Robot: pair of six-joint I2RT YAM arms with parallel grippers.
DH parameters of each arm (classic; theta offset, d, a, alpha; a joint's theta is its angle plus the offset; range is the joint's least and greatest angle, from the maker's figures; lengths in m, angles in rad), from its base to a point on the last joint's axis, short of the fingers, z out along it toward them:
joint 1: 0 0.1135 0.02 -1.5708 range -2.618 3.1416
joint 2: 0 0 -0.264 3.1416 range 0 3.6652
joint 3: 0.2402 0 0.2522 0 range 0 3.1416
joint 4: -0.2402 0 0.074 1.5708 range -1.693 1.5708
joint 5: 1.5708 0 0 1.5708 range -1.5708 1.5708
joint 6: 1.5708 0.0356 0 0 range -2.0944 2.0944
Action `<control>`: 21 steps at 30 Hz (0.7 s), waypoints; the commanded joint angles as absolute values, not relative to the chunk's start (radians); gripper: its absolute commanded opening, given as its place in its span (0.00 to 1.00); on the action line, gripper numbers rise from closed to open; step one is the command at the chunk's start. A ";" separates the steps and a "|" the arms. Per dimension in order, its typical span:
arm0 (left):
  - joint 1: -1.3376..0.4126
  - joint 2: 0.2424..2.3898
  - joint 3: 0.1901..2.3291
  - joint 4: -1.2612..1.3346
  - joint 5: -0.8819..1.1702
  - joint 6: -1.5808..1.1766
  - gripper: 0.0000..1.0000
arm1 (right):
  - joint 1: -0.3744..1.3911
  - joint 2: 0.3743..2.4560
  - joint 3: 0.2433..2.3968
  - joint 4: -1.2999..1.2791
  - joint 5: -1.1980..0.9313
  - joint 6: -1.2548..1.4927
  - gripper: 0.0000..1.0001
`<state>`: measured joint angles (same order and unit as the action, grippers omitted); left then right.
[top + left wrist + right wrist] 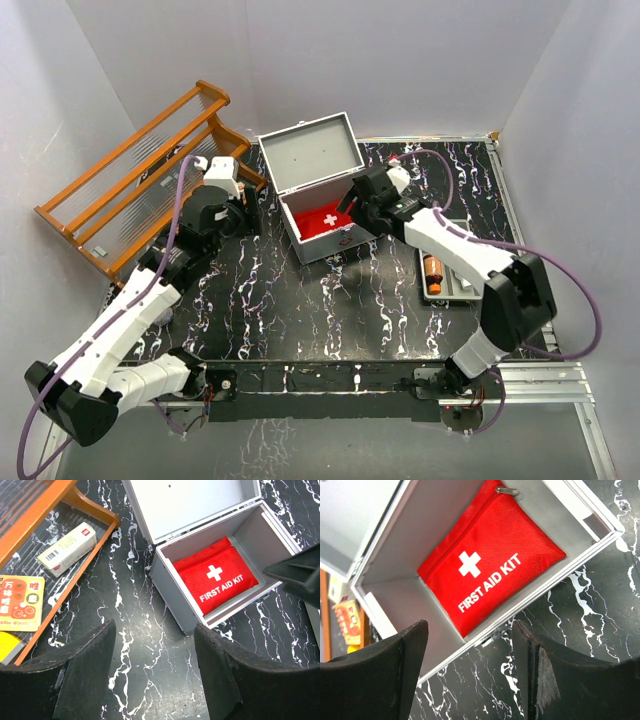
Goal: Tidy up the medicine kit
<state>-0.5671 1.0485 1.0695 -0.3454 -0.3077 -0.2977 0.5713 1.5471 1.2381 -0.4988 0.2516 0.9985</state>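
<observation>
Plainly, the right gripper (470, 685) is released: its two dark fingers (395, 675) stand wide apart with nothing between them. Just ahead of these jaws and below them is the medicine kit (395, 555), its near wall running across the gap between the fingers. On the kit's floor, a little further ahead, the red first aid pouch (490, 565) lies flat and slantwise, touching neither finger, with its zipper pull (506, 490) at the far end. I judge that it lies flat to leave room above it for other supplies. The lid (350, 510) is thrown back on the far left of the jaws, which leaves the box open to a reach from above. To the right of the jaws there is only the black marbled tabletop (600, 605).

The left gripper (155, 685) is likewise released and empty, its fingers (85, 675) parted over bare tabletop. Ahead and to the right of these jaws stands the kit's near corner, and one dark finger of the other gripper shows over its far rim. Ahead and to the left sits the wooden rack (95, 510), holding a white medicine carton (67, 547) and an orange printed packet (20, 602), probably stock waiting to be packed.

From above, the kit sits between the two grippers, within reach of both. Behind the right jaws, beside that arm, a divided tray (462, 292) holds an amber bottle (433, 272).
</observation>
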 commanded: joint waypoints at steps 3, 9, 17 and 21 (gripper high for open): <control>-0.571 0.983 1.095 -0.405 -0.347 -0.309 0.63 | 0.590 1.653 1.365 -0.644 0.432 1.104 0.65; -0.571 0.970 1.055 -0.396 -0.301 -0.341 0.63 | 0.591 1.687 1.368 -0.639 0.453 1.089 0.61; -0.572 0.981 1.082 -0.418 -0.307 -0.344 0.63 | 0.573 1.719 1.363 -0.642 0.459 0.995 0.46; -0.571 1.002 1.113 -0.462 -0.311 -0.363 0.63 | 0.543 1.687 1.323 -0.629 0.442 0.918 0.40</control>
<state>-0.5671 0.9962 1.0592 -0.4088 -0.3042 -0.3412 0.5747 1.7180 1.3216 -0.6434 0.4160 1.0077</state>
